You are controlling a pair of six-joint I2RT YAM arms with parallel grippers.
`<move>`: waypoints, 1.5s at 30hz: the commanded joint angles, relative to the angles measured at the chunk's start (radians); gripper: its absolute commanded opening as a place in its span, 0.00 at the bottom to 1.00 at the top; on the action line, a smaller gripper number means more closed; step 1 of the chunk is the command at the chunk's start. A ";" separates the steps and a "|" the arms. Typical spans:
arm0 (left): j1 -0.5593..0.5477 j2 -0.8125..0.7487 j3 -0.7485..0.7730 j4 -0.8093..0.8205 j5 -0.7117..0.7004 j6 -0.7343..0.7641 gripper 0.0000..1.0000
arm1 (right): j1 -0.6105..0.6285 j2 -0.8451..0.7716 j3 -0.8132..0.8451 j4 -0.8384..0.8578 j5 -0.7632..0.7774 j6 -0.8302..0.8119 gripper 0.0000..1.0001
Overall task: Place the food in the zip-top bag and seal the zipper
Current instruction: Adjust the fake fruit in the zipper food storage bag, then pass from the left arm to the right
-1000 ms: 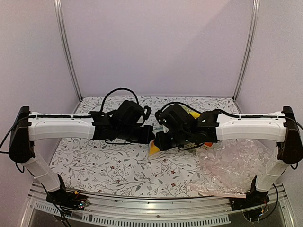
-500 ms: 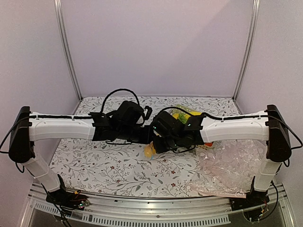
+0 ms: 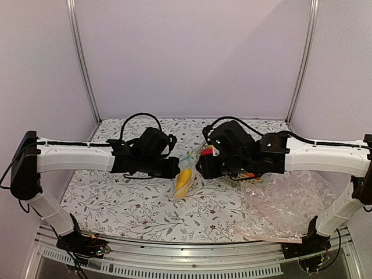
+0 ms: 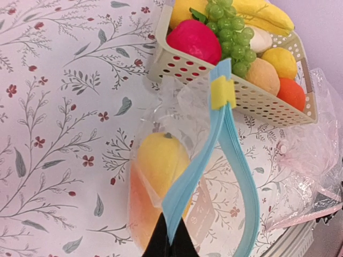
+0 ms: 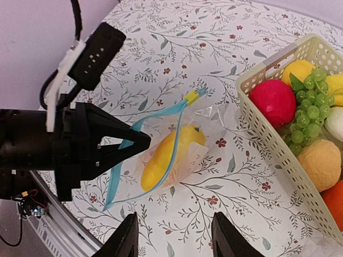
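The zip-top bag [image 3: 185, 177] hangs over the floral table between both arms. My left gripper [image 4: 170, 242] is shut on one side of the light blue zipper [image 4: 201, 160]. The zipper's two strips bow apart, so the mouth stands open, and a yellow slider [image 4: 221, 92] sits at the far end. Inside the bag is the food [image 4: 158, 160], yellow above and orange below; I cannot tell if it is one piece or two. From the right wrist view the food [image 5: 169, 152] looks long and yellow. My right gripper [image 5: 174, 235] is open and empty.
A cream perforated basket [image 5: 268, 139] of toy fruit stands just right of the bag, with red, green grapes, yellow, peach and orange pieces. The same basket [image 4: 241, 96] shows beyond the zipper. A large pinkish clear plastic sheet [image 3: 285, 203] lies at the near right.
The right gripper was at the bag with the orange-yellow fruit, let go, opened and pulled back to the right. The fruit now lies inside the bag. The left gripper kept its hold.
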 commanded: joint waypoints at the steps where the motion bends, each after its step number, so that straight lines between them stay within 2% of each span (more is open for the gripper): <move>1: 0.030 -0.063 -0.025 0.012 0.026 0.072 0.00 | -0.005 -0.146 -0.030 -0.045 0.006 -0.001 0.48; 4: 0.034 -0.077 -0.028 0.029 0.095 0.123 0.00 | -0.018 -0.168 -0.039 -0.071 0.019 0.020 0.50; 8: 0.046 -0.094 -0.031 0.010 0.129 0.130 0.00 | -0.032 -0.160 -0.034 -0.071 0.015 0.037 0.62; 12: 0.050 -0.116 -0.061 0.067 0.192 0.113 0.00 | -0.033 -0.110 0.004 -0.055 -0.016 0.028 0.71; 20: 0.051 -0.132 -0.084 0.126 0.275 0.122 0.00 | -0.036 -0.030 0.041 -0.003 -0.059 0.041 0.71; 26: 0.056 -0.136 -0.076 0.097 0.249 0.115 0.00 | -0.043 -0.030 0.053 0.015 -0.055 0.058 0.62; 33: 0.056 -0.122 -0.070 0.086 0.203 0.066 0.00 | -0.042 0.082 0.164 -0.069 -0.032 0.091 0.56; 40: 0.052 -0.096 -0.072 0.096 0.189 0.027 0.00 | -0.041 0.178 0.194 -0.102 -0.025 0.103 0.52; 42: 0.048 -0.086 -0.070 0.111 0.206 0.029 0.00 | -0.042 0.201 0.205 -0.101 -0.031 0.105 0.44; 45: 0.040 -0.070 -0.059 0.113 0.230 0.040 0.00 | -0.041 0.225 0.222 -0.102 -0.038 0.107 0.20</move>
